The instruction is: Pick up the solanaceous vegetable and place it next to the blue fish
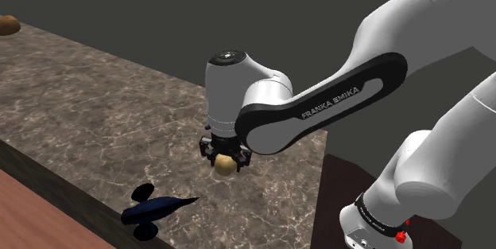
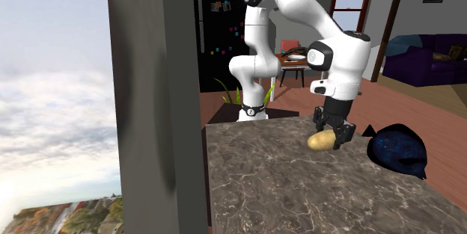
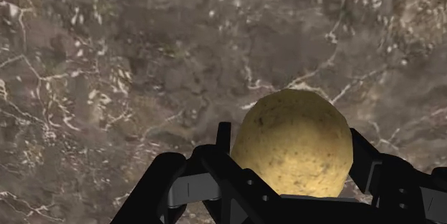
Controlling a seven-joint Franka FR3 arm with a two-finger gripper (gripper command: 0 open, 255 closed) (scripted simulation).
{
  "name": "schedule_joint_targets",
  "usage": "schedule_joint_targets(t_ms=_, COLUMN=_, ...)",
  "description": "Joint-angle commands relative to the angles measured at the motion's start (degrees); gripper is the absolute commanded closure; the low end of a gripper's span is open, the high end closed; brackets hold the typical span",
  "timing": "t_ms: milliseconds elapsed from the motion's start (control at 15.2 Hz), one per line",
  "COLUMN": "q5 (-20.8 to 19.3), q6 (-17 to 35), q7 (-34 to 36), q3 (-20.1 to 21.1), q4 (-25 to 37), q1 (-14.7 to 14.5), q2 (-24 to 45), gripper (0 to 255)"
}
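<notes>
A yellow-brown potato (image 1: 226,166) is clasped between the black fingers of my gripper (image 1: 225,158), which points down over the dark marble counter (image 1: 95,104). In the wrist view the potato (image 3: 294,142) sits between the two fingers (image 3: 223,147), with marble behind it. The second exterior view puts the potato (image 2: 322,141) low over the counter; whether it touches the surface I cannot tell. The blue fish (image 1: 156,207) lies at the counter's near edge, a short way from the gripper toward the shoulder view's lower left. It also lies beside the gripper (image 2: 334,132), as a dark blue fish (image 2: 397,149).
A second brown potato-like thing (image 1: 8,25) lies at the counter's far corner. The counter drops to a wooden floor (image 1: 32,215) just past the fish. A grey wall (image 2: 150,98) stands beside the counter, with a black fridge (image 2: 218,31) behind the arm.
</notes>
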State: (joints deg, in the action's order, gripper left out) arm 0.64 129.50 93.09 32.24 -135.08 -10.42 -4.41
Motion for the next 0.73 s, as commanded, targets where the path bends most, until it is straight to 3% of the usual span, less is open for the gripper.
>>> schedule_joint_targets(t_ms=0, q5=-1.2, q6=2.3, q7=1.0, q3=0.2, q4=-0.8, q1=0.1, q2=1.7, gripper=255)
schedule_joint_targets(t_ms=528, q5=-1.2, q6=2.3, q7=1.0, q3=0.2, q4=-0.8, q1=0.1, q2=1.7, gripper=255)
schedule_joint_targets(t_ms=594, q5=-1.2, q6=2.3, q7=1.0, q3=0.2, q4=-0.8, q1=0.1, q2=1.7, gripper=0)
schedule_joint_targets(t_ms=660, q5=-1.2, q6=2.3, q7=1.0, q3=0.2, q4=-0.8, q1=0.1, q2=1.7, gripper=0)
